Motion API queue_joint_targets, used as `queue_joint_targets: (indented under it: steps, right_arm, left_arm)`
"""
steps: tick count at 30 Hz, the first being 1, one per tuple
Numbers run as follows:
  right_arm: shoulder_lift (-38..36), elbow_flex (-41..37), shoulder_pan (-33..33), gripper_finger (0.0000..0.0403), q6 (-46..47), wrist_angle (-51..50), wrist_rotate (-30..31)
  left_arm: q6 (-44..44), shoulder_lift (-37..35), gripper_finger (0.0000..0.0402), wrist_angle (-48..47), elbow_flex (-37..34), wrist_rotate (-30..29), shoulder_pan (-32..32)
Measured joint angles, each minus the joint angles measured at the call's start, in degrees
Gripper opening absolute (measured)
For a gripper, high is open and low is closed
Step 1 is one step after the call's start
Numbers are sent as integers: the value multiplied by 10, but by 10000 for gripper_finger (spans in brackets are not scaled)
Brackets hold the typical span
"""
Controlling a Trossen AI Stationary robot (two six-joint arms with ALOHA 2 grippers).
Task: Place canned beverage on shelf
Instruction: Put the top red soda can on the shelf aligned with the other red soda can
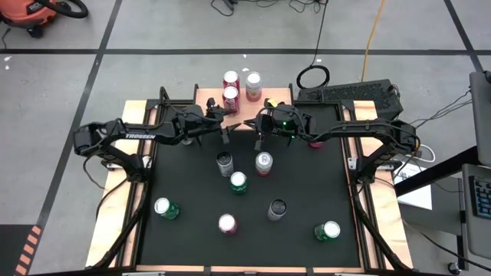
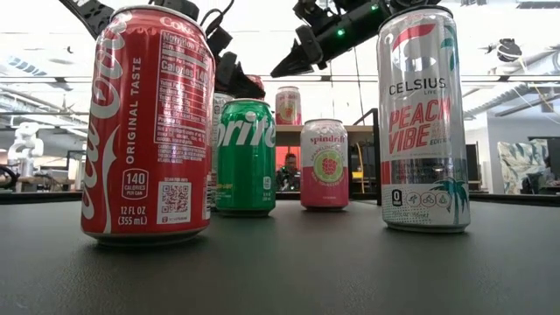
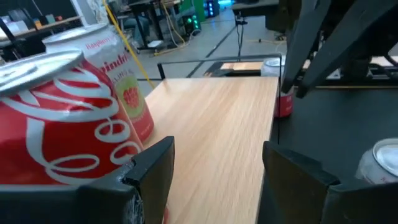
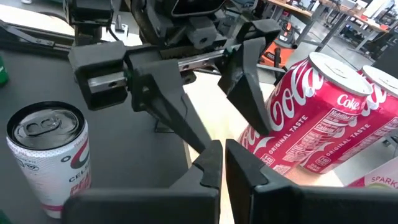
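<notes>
The shelf, a light wood top, stands at the table's far edge and bears three upright cans on their bases: two red Coke cans and a pink-and-white can. My left gripper reaches over the shelf's near edge. It is open, with only bare wood between its fingers and the nearer Coke can just outside one finger. My right gripper is shut and holds nothing. It hovers just right of the left gripper, pointing at it. My left gripper has one finger right beside the nearer Coke can's side wall, on the outside of the open fingers. I cannot tell whether that finger touches the can. The can stands upright on the shelf.
Several more cans stand on the black mat: a silver one, a pink-topped one, green ones, a dark one and a pink one. The shelf's right end is bare wood.
</notes>
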Motion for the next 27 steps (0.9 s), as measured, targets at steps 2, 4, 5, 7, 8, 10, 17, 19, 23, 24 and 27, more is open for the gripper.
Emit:
queue_joint_targets:
  steps: [2, 4, 5, 7, 8, 10, 17, 19, 23, 24, 27]
  right_arm:
    - [0, 0, 0, 0, -3, -1, 0]
    - [0, 0, 0, 0, -4, -1, 0]
    - [0, 0, 0, 0, -5, -1, 0]
    - [0, 0, 0, 0, -5, -2, 0]
    - [0, 0, 0, 0, -6, -2, 0]
    - [0, 0, 0, 0, -8, -3, 0]
    - [0, 0, 0, 0, -9, -3, 0]
    - [0, 0, 0, 0, -9, -3, 0]
    - [0, 0, 0, 0, -9, -3, 0]
    - [0, 0, 0, 0, -8, -3, 0]
    - [0, 0, 0, 0, -8, -3, 0]
  left_arm:
    - [0, 5, 244, 4, 0, 0, 0]
    - [0, 8, 244, 10, 0, 0, 2]
    - [0, 9, 244, 14, 0, 0, 3]
    - [-4, 9, 244, 15, 0, -4, 7]
    - [-5, 9, 243, 15, 0, -6, 8]
    - [-6, 9, 244, 14, 0, -6, 12]
    - [-5, 9, 244, 21, 0, -7, 12]
    - [-5, 9, 244, 20, 0, -8, 14]
    - [-5, 9, 244, 21, 0, -9, 20]
    - [-5, 9, 244, 21, 0, -9, 21]
    - [-5, 9, 244, 22, 0, -9, 21]
